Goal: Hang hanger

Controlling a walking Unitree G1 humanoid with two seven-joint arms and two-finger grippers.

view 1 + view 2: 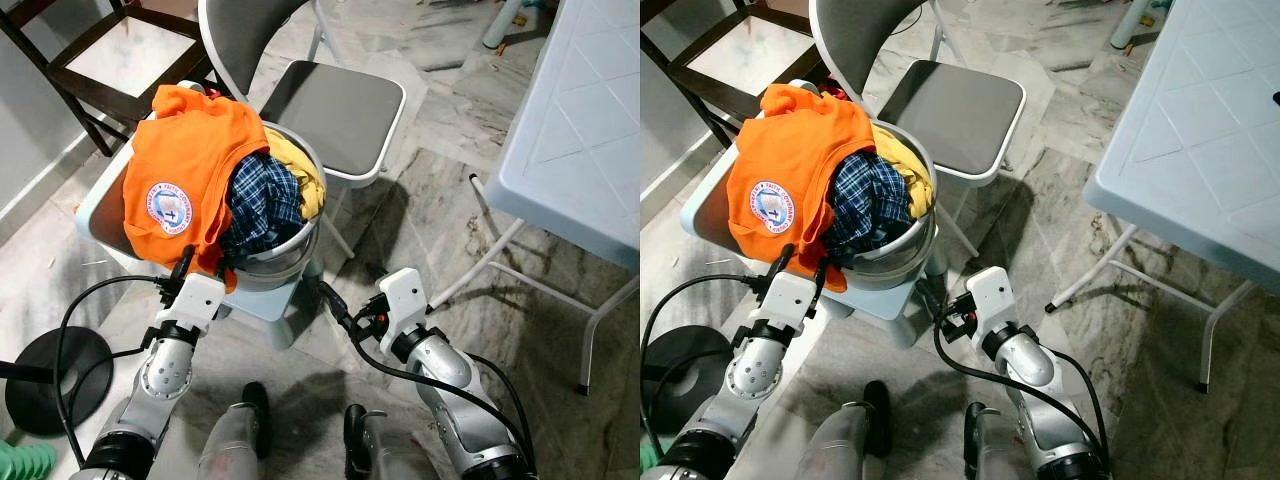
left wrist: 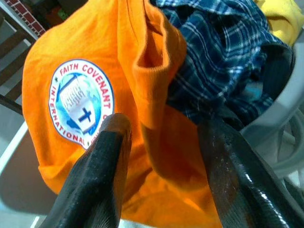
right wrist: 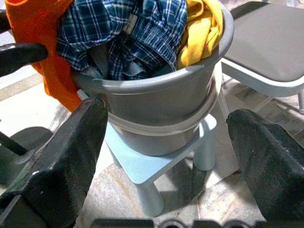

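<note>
At eleven o'clock from me, a grey bucket (image 1: 285,262) sits on a pale stool (image 3: 156,164), stuffed with a blue plaid shirt (image 1: 262,200) and a yellow cloth (image 1: 300,165). An orange T-shirt (image 1: 190,165) with a round badge drapes over its rim. My left gripper (image 2: 164,156) is spread apart right at that orange cloth, grasping nothing. My right gripper (image 3: 166,137) is wide too, near the bucket's side. At twelve o'clock stands a grey folding chair (image 1: 335,105); at two, a white table (image 1: 580,130). I cannot make out any hanger
</note>
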